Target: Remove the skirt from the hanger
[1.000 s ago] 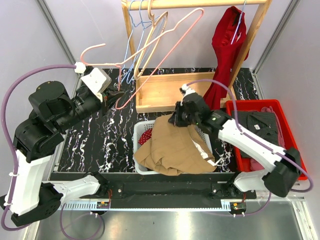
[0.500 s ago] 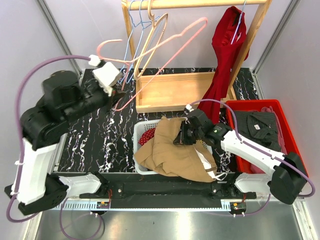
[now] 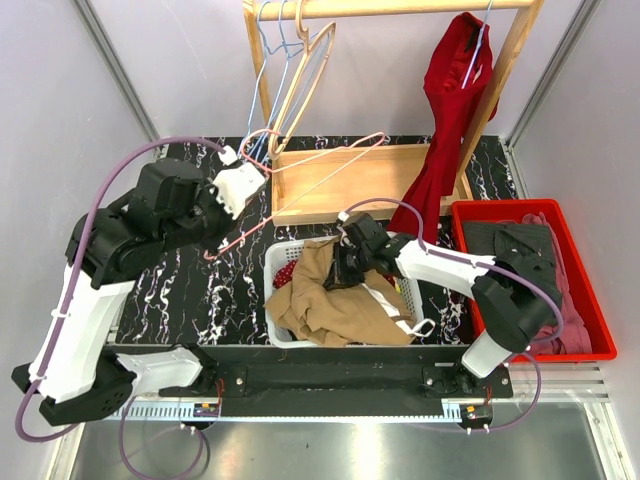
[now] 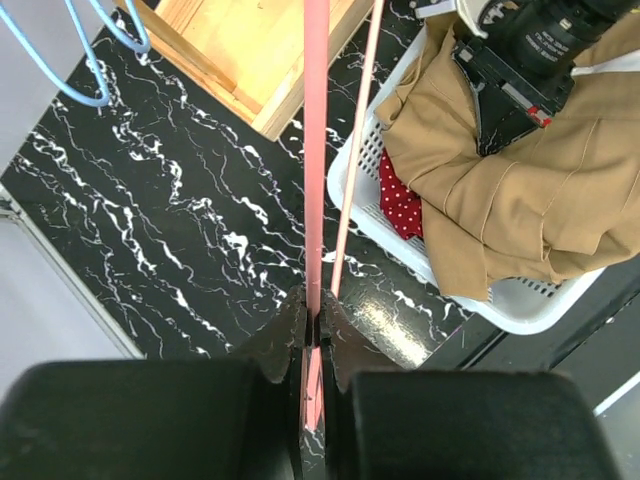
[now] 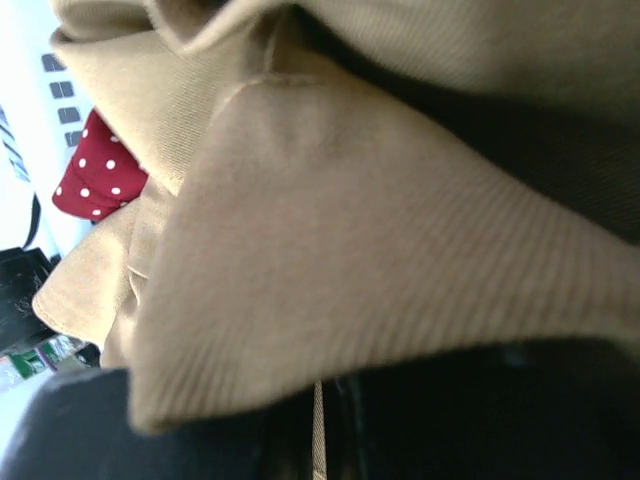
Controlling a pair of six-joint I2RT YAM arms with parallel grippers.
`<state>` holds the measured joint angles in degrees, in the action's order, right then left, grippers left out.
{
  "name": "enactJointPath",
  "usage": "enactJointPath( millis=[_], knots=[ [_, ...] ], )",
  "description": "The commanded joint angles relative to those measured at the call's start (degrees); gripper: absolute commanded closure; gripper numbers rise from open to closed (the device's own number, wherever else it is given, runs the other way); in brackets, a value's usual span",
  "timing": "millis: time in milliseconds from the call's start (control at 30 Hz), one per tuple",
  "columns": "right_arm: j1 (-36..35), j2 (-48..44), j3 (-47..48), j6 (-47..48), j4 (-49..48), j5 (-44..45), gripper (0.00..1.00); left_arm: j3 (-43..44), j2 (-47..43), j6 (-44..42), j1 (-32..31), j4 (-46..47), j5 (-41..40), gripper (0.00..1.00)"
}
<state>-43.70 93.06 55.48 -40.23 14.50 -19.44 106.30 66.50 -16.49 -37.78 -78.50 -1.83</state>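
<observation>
The tan skirt (image 3: 335, 305) lies bunched in the white basket (image 3: 272, 265), off the hanger. My right gripper (image 3: 343, 268) is pressed into its top edge and shut on the cloth. In the right wrist view the skirt (image 5: 350, 220) fills the frame, with a thin strip of it pinched between the dark jaws. My left gripper (image 3: 226, 222) is shut on the bare pink hanger (image 3: 340, 164), which slants up over the wooden tray. In the left wrist view the hanger (image 4: 316, 150) runs straight out of the shut jaws, with the skirt (image 4: 520, 200) at right.
A wooden rack (image 3: 390, 8) at the back holds several empty hangers and a red dress (image 3: 450, 100). A wooden tray (image 3: 350, 185) forms its base. A red bin (image 3: 600, 320) of dark clothes stands at right. A red dotted cloth (image 3: 288, 272) lies in the basket.
My left arm swung the pink hanger down. My right gripper moved left and down, pulling the skirt into the basket.
</observation>
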Motion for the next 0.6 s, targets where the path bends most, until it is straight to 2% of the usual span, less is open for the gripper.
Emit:
enactJointPath(
  millis=[0,33,100,133,167,233,367,500,567],
  knots=[
    [-0.07,-1.7,3.73,8.49,12.79,6.67,0.94,0.57,-0.5,-2.23,0.16,-4.46,-0.99,1.0],
    [-0.15,-4.17,4.8,9.54,14.83,8.18,0.75,0.75,-0.41,-2.75,0.16,-4.99,-1.07,1.0],
    [-0.15,-12.05,8.48,12.27,19.76,12.38,0.55,0.93,-0.06,-3.19,0.16,-7.01,-1.25,1.0],
    [-0.15,-14.46,10.15,13.24,21.69,13.8,0.4,0.93,-0.05,-3.37,0.16,-7.54,-1.34,1.0],
    [-0.15,-16.57,12.17,15.16,25.62,15.3,0.36,0.58,-0.14,-3.46,0.16,-8.15,-1.34,1.0],
    [-0.15,-21.24,18.59,17.45,29.25,18.11,0.31,-0.47,-0.84,-3.46,0.16,-8.78,-1.51,1.0],
    [-0.15,-24.93,30.44,18.61,36.02,18.74,0.31,-3.46,-2.42,-3.02,0.16,-8.86,-1.87,1.0],
    [-0.07,-25.91,37.23,18.34,36.91,19.53,0.32,-5.05,-3.04,-3.11,0.16,-9.74,-1.6,1.0],
    [-0.15,-26.34,39.25,18.43,35.52,23.38,0.36,-5.05,-3.13,-3.02,0.16,-10.09,-1.25,1.0]
  ],
)
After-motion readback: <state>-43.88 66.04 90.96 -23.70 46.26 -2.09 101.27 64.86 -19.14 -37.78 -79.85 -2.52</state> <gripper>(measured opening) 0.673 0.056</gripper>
